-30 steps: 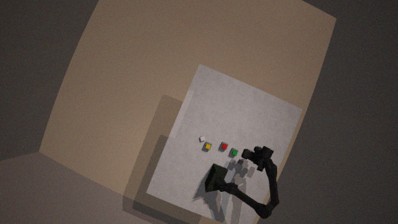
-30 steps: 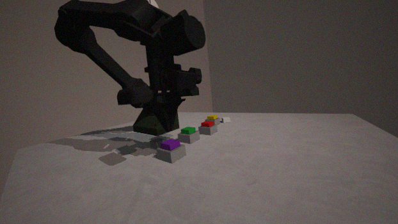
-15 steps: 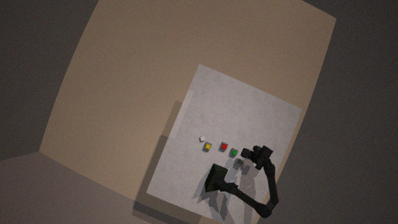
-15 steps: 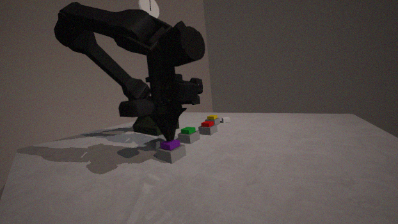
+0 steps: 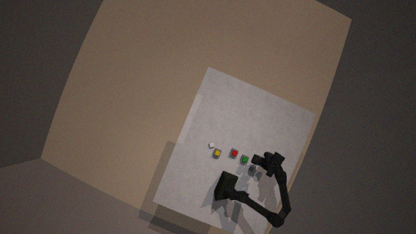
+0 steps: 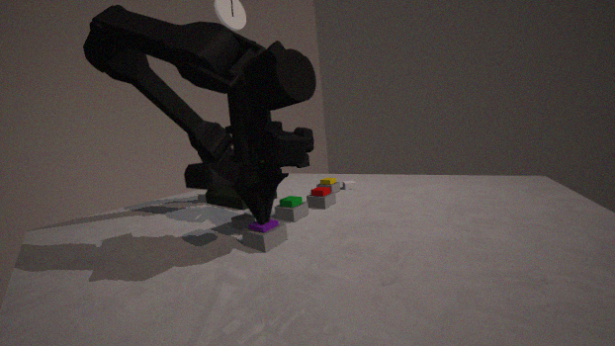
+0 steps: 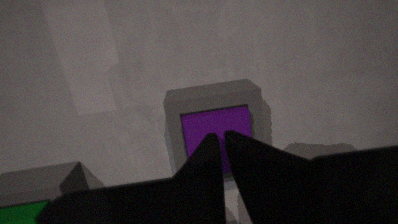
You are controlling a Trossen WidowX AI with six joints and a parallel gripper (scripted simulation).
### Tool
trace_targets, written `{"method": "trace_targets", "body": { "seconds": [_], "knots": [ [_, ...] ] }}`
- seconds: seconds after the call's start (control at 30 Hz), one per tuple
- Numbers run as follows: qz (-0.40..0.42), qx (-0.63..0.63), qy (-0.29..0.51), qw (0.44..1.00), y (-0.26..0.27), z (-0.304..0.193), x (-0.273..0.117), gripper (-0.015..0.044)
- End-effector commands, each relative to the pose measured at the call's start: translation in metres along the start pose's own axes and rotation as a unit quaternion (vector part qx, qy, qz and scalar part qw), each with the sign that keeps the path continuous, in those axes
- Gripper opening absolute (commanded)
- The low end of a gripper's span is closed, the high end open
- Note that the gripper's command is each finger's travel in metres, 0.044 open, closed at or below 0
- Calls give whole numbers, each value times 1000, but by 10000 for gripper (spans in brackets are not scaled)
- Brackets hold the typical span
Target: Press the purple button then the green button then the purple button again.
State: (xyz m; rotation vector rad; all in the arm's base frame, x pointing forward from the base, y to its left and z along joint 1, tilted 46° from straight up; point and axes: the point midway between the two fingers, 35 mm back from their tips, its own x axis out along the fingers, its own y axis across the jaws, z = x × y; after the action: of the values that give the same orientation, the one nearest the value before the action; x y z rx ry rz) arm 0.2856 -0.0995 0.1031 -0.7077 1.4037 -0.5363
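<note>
Pincer (image 6: 262,219) closed, empty, tips on purple button (image 6: 263,226).

Setting: bare test cell or robotics lab bench. Evidence recorded: one grey table top (image 6: 445,257) stood on a tan floor (image 5: 134,83), enclosed by plain dark walls (image 6: 470,84) without windows, shelves or furnishings. A black arm (image 6: 198,54) was mounted at the table's near edge. A row of coloured push-buttons (image 6: 307,198) on grey housings sat on the table surface, with one small white block (image 5: 211,145) at the row's far end. Lighting was dim.
</note>
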Motion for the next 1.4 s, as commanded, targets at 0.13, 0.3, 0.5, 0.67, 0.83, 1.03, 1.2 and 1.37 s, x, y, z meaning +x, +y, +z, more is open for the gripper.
{"method": "trace_targets", "body": {
  "seconds": [0.13,0.3,0.5,0.67,0.83,1.03,1.2,1.37],
  "knots": [
    [1,-3,4,1000,1,-2,2,20],
    [1,-1,2,1000,1,0,-10,20],
    [2,-3,4,1000,1,-2,-32,20],
    [4,-3,4,1000,2,0,-70,20],
    [3,-4,5,1000,1,-1,-93,20],
    [8,-4,4,1000,27,-4,-94,20],
    [8,-5,5,1000,104,-33,-94,20],
    [6,-5,6,1000,112,-39,-94,20]
  ]
}}
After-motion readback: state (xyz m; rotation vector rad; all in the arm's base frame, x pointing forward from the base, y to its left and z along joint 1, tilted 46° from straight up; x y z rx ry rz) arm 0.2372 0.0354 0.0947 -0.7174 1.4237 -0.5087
